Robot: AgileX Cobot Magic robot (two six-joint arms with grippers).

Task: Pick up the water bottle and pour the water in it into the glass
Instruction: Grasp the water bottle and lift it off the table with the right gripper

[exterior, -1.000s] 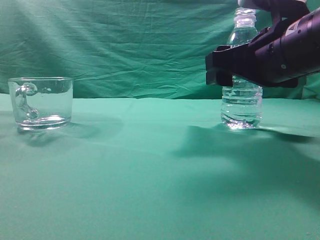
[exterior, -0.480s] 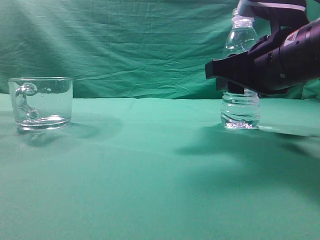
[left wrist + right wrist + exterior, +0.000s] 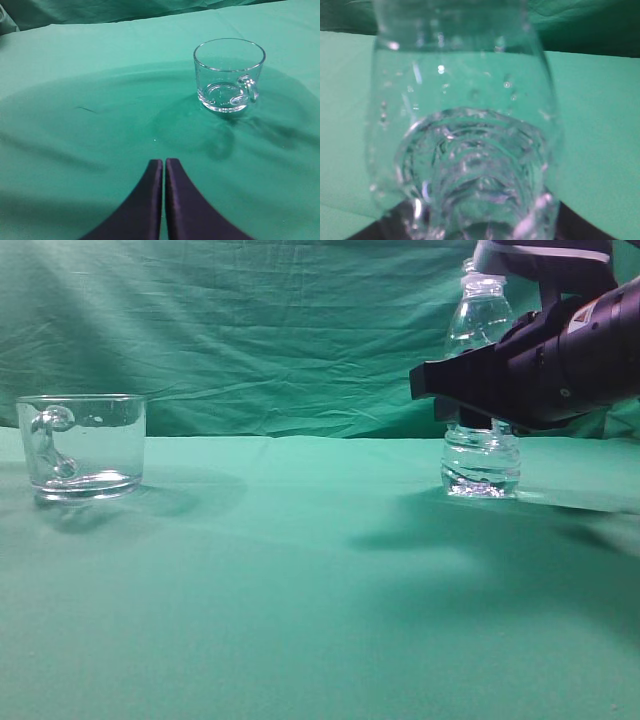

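The water bottle (image 3: pixel 481 462) stands at the right on the green cloth, clear, uncapped and leaning slightly. The water (image 3: pixel 481 476) fills its ribbed lower part. My right gripper (image 3: pixel 455 388) is closed round the bottle's middle from the right. In the right wrist view the bottle (image 3: pixel 465 125) fills the frame, with dark jaws at both lower corners. The glass (image 3: pixel 82 445) stands far left, handle toward the camera. It also shows in the left wrist view (image 3: pixel 229 75), ahead and right of my left gripper (image 3: pixel 164 162), which is shut, empty and above the cloth.
A green cloth (image 3: pixel 300 570) covers the table and hangs as a backdrop (image 3: pixel 250 330) behind. A wide stretch of bare cloth lies between the glass and the bottle. The left arm does not show in the exterior view.
My right gripper has closed round the bottle and sunk slightly. The bottle has shifted a little left and tipped slightly. The glass has not moved.
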